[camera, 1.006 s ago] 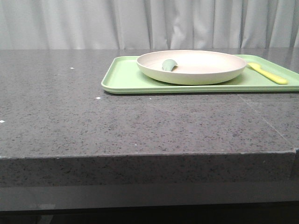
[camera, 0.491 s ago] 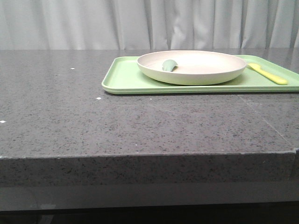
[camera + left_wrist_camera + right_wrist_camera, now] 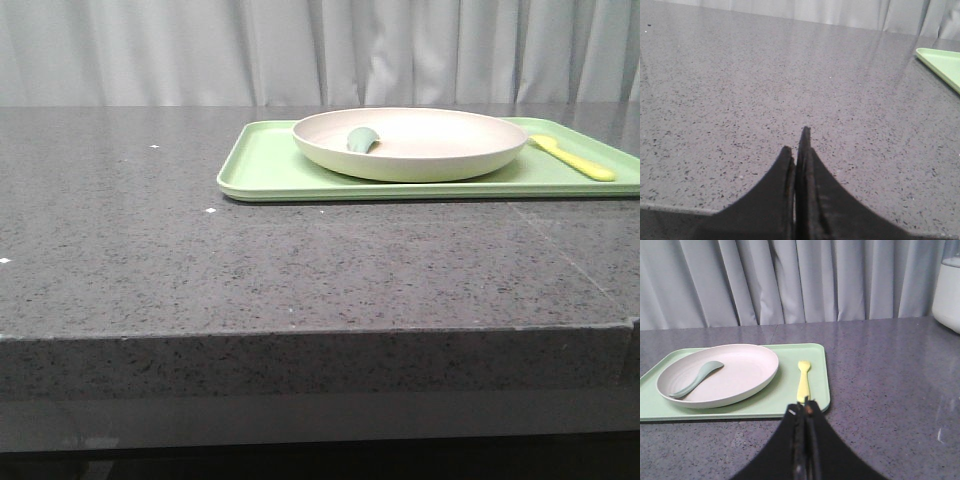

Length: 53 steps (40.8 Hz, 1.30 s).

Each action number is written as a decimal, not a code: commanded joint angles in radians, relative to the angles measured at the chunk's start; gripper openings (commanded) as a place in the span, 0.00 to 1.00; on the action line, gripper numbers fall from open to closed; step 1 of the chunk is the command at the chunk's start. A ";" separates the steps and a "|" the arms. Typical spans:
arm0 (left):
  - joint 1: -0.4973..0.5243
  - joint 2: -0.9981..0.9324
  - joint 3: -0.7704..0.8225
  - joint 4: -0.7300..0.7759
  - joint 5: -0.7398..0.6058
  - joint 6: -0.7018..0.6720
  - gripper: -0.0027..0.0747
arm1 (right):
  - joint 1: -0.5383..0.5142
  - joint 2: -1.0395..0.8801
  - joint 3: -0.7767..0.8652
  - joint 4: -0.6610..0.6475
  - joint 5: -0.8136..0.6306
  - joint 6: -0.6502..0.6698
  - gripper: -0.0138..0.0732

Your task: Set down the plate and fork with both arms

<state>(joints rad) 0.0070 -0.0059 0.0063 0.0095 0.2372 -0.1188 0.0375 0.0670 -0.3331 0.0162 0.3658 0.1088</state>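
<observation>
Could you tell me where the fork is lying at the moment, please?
In the front view the fork lies flat on the green tray, at its right end, just right of the plate and not touching it.

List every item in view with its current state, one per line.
plate: upright on the tray, holding the teal utensil
fork: flat on the tray beside the plate
teal utensil: lying in the plate
tray: flat on the table
left gripper: shut, empty
right gripper: shut, empty
</observation>
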 commanded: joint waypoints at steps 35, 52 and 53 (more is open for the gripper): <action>0.003 -0.021 0.002 -0.010 -0.092 0.000 0.01 | -0.004 0.011 -0.023 -0.009 -0.085 -0.009 0.08; 0.003 -0.021 0.002 -0.010 -0.092 0.000 0.01 | -0.004 -0.041 0.170 0.127 -0.252 -0.177 0.08; 0.003 -0.021 0.002 -0.010 -0.092 0.000 0.01 | -0.004 -0.051 0.183 0.136 -0.252 -0.191 0.08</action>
<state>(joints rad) 0.0070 -0.0059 0.0063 0.0095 0.2291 -0.1188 0.0375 0.0307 -0.1643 0.0996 0.2199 0.0000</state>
